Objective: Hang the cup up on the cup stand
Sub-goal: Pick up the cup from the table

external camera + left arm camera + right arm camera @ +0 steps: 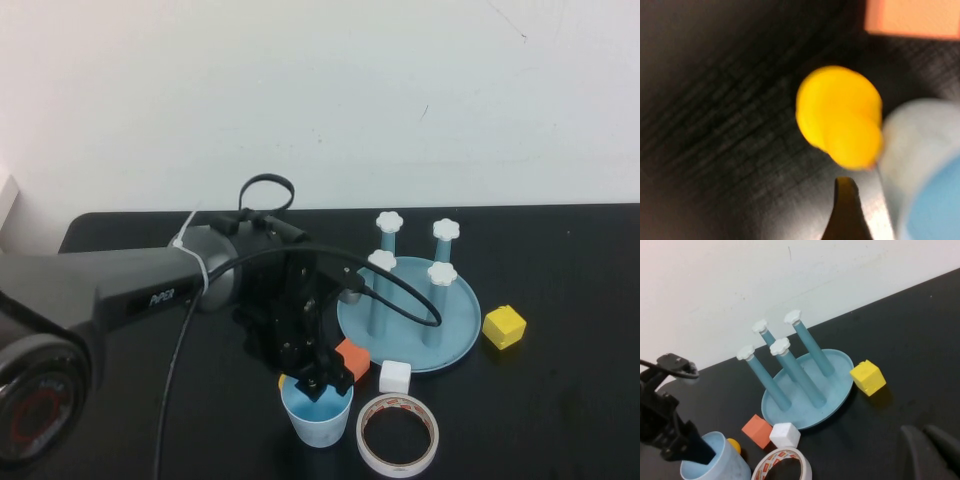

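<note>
We see the cup (pixel 318 418) standing upright, mouth up, on the black table (pixel 560 400) at the near edge, just left of the white tape roll (pixel 398 434). The left gripper (pixel 322 385) hangs directly over the cup's mouth, and one finger (pixel 699 452) reaches down inside the rim. From the right wrist view only this one finger is clear; the other is hidden behind the arm's body. In the left wrist view a single dark fingertip (pixel 846 210) shows beside the cup's pale wall, so the jaws appear spread with one finger inside and one outside the cup's wall, not clamped on it. We cannot tell whether either finger touches the wall.

The cup stand (pixel 455 340) sits further back and to the right of the cup, apart from it, with all four capped posts (pixel 440 300) bare. The left arm's cable crosses in front of the stand's left side and hides part of the dish.

An orange block (pixel 352 358) lies between cup and stand, partly covered by the gripper. A white cube (pixel 395 377) lies beside it at the dish's near edge. A small yellow object (pixel 840 117) rests against the cup's far side; its shape is blurred and mostly hidden from above. A yellow block (pixel 504 327) lies right of the stand.

The right gripper (pixel 927 450) shows only as dark fingertips at the corner of its own wrist view, closed together and holding nothing, above the table to the right of the stand.
</note>
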Motion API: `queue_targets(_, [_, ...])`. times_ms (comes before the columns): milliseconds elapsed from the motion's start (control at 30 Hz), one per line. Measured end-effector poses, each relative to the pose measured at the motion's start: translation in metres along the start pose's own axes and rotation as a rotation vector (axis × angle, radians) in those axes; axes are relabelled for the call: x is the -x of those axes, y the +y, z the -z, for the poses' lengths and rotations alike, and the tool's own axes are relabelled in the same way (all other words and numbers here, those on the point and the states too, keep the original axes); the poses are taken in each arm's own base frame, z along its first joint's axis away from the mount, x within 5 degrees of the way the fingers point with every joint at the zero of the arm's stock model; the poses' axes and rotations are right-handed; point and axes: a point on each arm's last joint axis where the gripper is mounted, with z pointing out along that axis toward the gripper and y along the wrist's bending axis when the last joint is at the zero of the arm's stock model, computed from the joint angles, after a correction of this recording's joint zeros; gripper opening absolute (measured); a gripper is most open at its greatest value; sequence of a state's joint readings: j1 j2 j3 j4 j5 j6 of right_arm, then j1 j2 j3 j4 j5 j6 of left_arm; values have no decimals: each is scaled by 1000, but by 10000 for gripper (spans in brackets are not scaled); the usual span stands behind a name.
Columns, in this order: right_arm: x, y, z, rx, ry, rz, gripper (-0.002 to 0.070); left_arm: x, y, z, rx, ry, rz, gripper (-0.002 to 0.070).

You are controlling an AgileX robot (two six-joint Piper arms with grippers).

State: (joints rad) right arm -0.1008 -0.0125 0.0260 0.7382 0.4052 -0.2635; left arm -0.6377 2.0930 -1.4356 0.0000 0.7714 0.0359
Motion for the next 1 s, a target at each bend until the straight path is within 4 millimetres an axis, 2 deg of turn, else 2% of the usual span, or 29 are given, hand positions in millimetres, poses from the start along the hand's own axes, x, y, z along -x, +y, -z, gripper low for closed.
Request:
queue_targets(233, [-1, 0, 0, 3, 8, 2, -1, 4, 3, -16, 32, -35, 47, 426])
queue_targets(300, [-1, 0, 0, 3, 8, 4, -1, 4, 3, -20, 33, -25, 54, 369])
queue_targets(367, [-1, 0, 0, 3, 9, 4, -1, 3, 3, -24, 33, -13, 56, 271])
queue_targets(433, [-1, 0, 0, 3, 9, 4, -1, 1, 3, -29, 33, 7, 56, 136])
queue_targets(500, [-1, 0, 0, 3, 9, 6, -1, 1, 3, -30, 34, 10, 56, 64])
queue_targets(667, [-1, 0, 0, 5, 10, 3, -1, 2, 3, -29, 30, 8, 47, 18])
queue_targets(767, [-1, 1, 0, 9, 10, 3, -1, 2, 3, -22, 29, 4, 39, 11])
queue_targets(867, [-1, 2, 0, 19, 7, 10, -1, 2, 2, -4, 18, -5, 31, 7])
queue_targets(1000, [0, 3, 0, 32, 5, 5, -1, -2, -1, 40, -2, -101, 6, 6])
